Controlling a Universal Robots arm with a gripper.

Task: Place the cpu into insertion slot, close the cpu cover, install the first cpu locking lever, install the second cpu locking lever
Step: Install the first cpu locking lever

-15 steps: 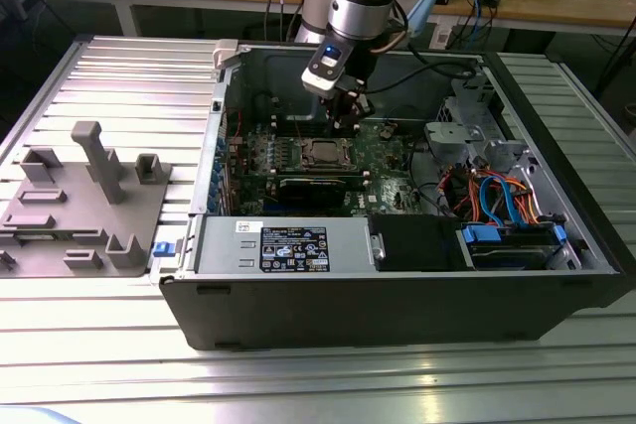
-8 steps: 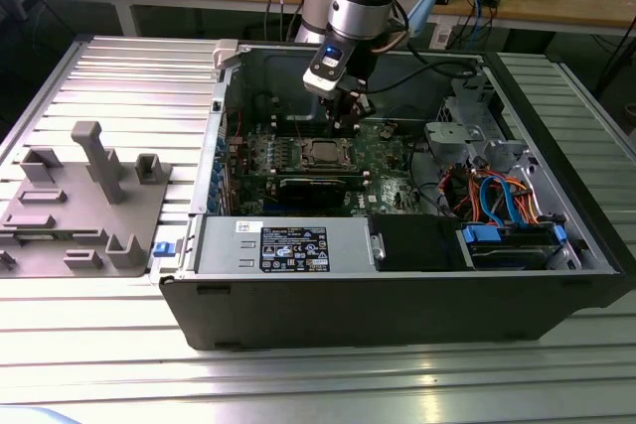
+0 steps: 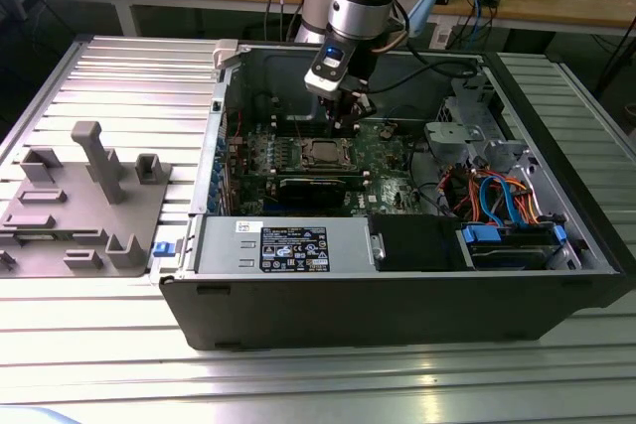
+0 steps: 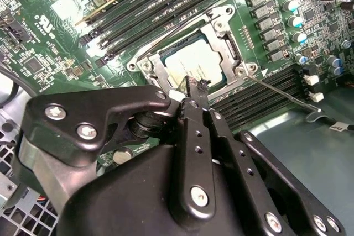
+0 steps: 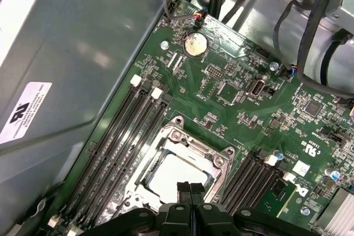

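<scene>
- cpu (image 4: 194, 69): lies flat in the insertion slot (image 4: 165, 54), silvery top up
- cpu cover (image 4: 224, 31): frame lowered around the chip
- locking lever (image 4: 282, 89): thin rod, long axis slanting out from a socket corner, seemingly unlatched
- gripper (image 4: 191, 89): fingers pressed together, empty, tips just above the cover's edge

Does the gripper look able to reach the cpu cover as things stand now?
Probably yes. The gripper, shut, hangs right at the edge of the cpu cover, and nothing stands between them.
</scene>
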